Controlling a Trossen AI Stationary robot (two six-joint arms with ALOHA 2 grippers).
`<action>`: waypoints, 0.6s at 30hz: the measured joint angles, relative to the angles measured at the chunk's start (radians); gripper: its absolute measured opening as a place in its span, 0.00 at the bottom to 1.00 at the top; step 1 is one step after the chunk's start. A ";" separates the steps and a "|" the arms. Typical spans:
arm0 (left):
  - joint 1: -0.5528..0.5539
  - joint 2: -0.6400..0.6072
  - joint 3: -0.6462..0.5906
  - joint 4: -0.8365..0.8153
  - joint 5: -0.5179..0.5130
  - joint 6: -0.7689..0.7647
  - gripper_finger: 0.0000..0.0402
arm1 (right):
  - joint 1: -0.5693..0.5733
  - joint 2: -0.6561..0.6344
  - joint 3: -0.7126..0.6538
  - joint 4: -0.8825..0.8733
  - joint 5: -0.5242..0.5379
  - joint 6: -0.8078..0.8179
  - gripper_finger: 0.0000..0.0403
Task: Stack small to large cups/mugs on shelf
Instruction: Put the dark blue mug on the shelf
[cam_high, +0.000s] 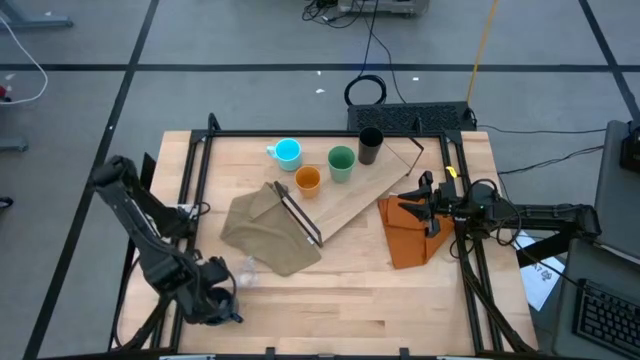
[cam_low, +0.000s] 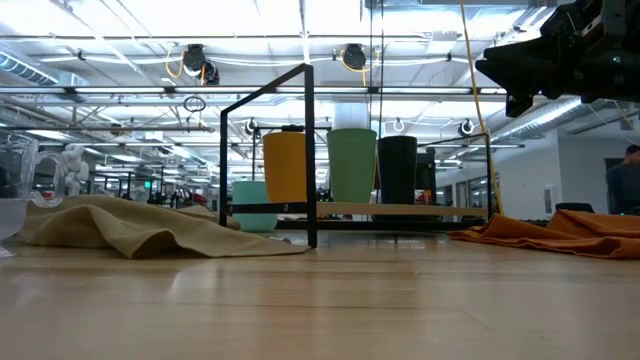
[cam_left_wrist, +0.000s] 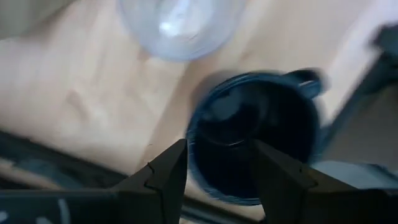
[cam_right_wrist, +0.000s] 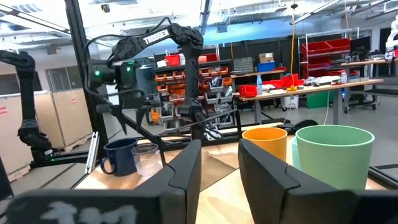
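Note:
The dark navy mug (cam_left_wrist: 255, 134) stands upright on the table near its near left corner, with the tiny clear cup (cam_left_wrist: 180, 25) beside it. My left gripper (cam_left_wrist: 217, 149) hangs open over the mug, pointing down, one finger outside the rim and one above the hollow. The cyan mug (cam_high: 287, 152) stands on the table behind the plywood shelf; the orange cup (cam_high: 308, 180), green cup (cam_high: 341, 163) and black tumbler (cam_high: 370, 145) stand in a row along the shelf's far side. My right gripper (cam_right_wrist: 221, 155) waits open at the table's right, held level.
An olive-tan cloth (cam_high: 265, 232) lies crumpled left of the shelf's black frame (cam_high: 300, 215). An orange cloth (cam_high: 410, 235) lies under my right gripper (cam_high: 428, 200). Black rails (cam_high: 190, 175) edge the table's left, far and right sides. Bare wood spans the near half.

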 joint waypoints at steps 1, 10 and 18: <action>-0.002 0.012 0.000 -0.022 0.002 -0.001 0.42 | 0.000 0.000 0.000 0.000 0.000 0.000 0.24; -0.014 0.047 0.000 -0.035 0.021 0.039 0.42 | 0.000 0.000 0.000 0.000 0.000 0.021 0.24; -0.022 0.047 0.000 -0.036 -0.044 0.047 0.42 | 0.000 0.000 0.000 0.000 0.000 0.022 0.24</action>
